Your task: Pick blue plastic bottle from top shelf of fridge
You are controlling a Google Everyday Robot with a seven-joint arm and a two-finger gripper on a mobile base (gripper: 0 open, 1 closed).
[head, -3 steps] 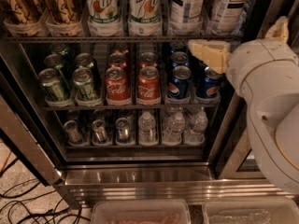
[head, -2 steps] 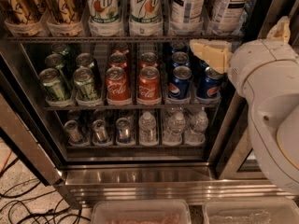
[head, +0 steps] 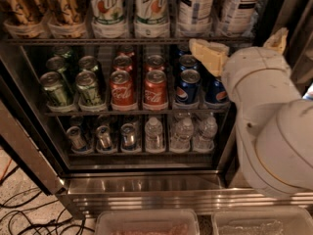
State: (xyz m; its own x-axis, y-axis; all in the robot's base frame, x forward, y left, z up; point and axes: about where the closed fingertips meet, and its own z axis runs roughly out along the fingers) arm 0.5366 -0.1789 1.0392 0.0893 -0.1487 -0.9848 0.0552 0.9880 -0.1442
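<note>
The fridge (head: 146,192) has a shiny brushed-steel sill. Its top shelf (head: 122,41) is thin grey metal wire. The bottle (head: 195,6) is glossy clear plastic. The matt cream tool (head: 209,56) hangs before the glossy metal cans (head: 188,87), on a smooth white arm (head: 274,131).

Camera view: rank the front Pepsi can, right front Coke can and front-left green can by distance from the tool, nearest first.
The tool is at right, just under the top shelf.
1. Pepsi can: just below-left of it.
2. Coke can: centre.
3. Green can: far left.
</note>
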